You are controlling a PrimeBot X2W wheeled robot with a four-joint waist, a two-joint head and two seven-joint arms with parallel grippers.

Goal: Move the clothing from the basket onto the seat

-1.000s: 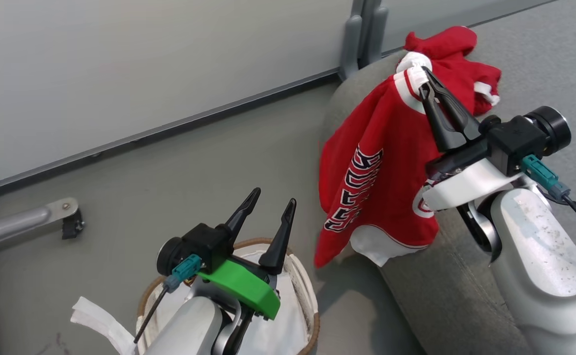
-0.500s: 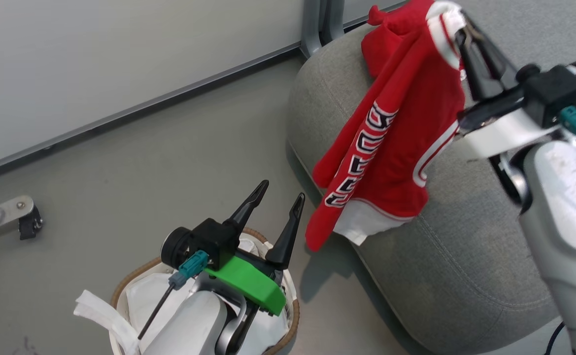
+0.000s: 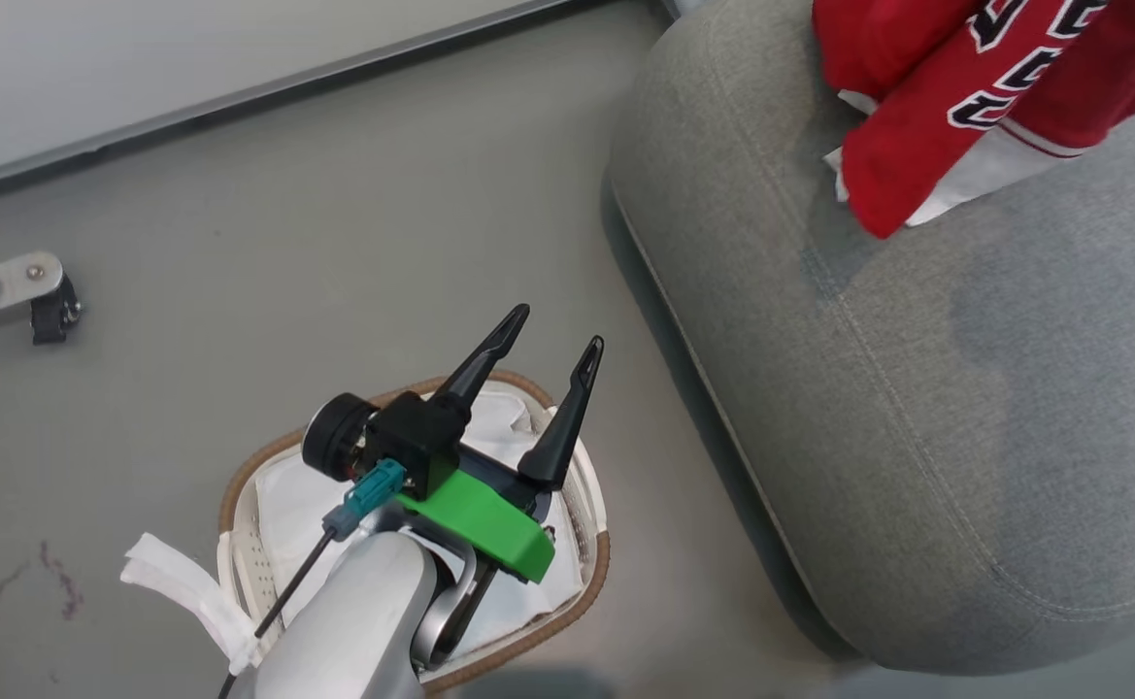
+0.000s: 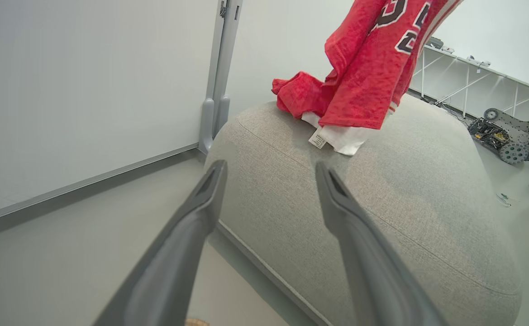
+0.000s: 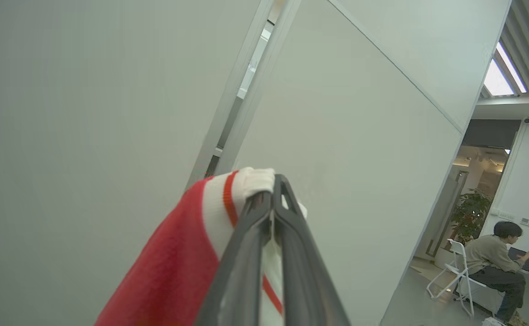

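The clothing (image 3: 965, 87), bright red with white trim and navy lettering, hangs over the far part of the grey seat (image 3: 917, 388), its lower hem touching the cushion. In the left wrist view the hanging clothing (image 4: 368, 77) drapes onto the seat. My right gripper (image 5: 273, 181) is shut on the white-and-red trim of the clothing (image 5: 178, 262), held high. My left gripper (image 3: 557, 327) stands open and holds nothing above the basket (image 3: 237, 476), which shows its white liner; in its own view the left gripper (image 4: 269, 166) points at the seat's near corner.
A white strip (image 3: 179, 592) hangs from my left arm's cable. A metal foot with a caster (image 3: 23, 291) sits at the left on the grey floor. A partition wall and post (image 4: 214, 90) stand behind the seat. A person (image 5: 490, 258) sits far off on a chair.
The head camera has tipped down and shifted. My right gripper has carried the clothing up and further over the seat, out of the head view's top right. The left gripper stays above the basket.
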